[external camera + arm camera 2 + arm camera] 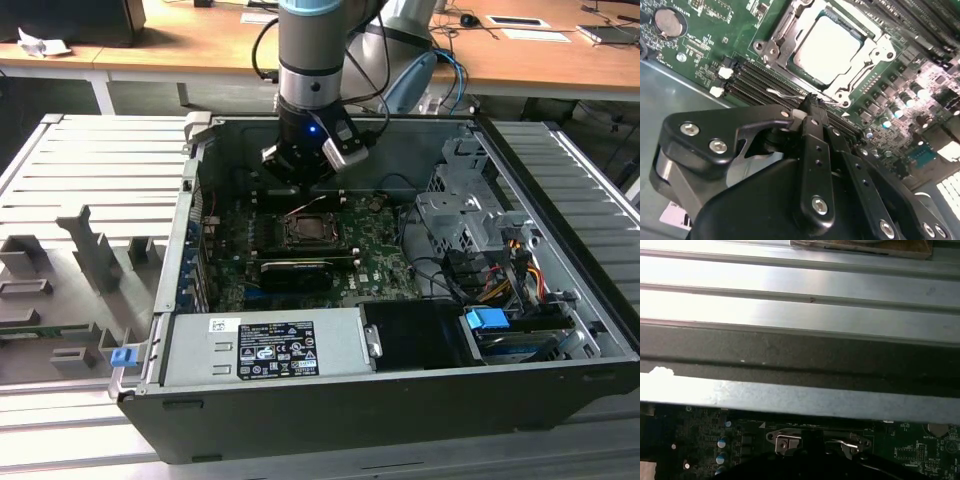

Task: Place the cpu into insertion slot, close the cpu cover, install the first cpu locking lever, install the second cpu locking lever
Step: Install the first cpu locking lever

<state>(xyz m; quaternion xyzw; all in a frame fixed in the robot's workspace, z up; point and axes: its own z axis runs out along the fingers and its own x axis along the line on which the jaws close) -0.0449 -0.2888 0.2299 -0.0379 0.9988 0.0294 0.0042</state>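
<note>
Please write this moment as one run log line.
silvery-grey square cpu: in black insertion slot | dark-metal cpu cover: closed | gripper: beside socket

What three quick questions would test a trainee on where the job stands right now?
1. True or false: the chip sits on the green board.
2. The cover is: A) down around the chip, B) standing upright, C) removed.
3. Short answer: in the second wrist view, what is the gripper nearest?

Key: 1 true. 2 A. 3 a locking lever.
</note>
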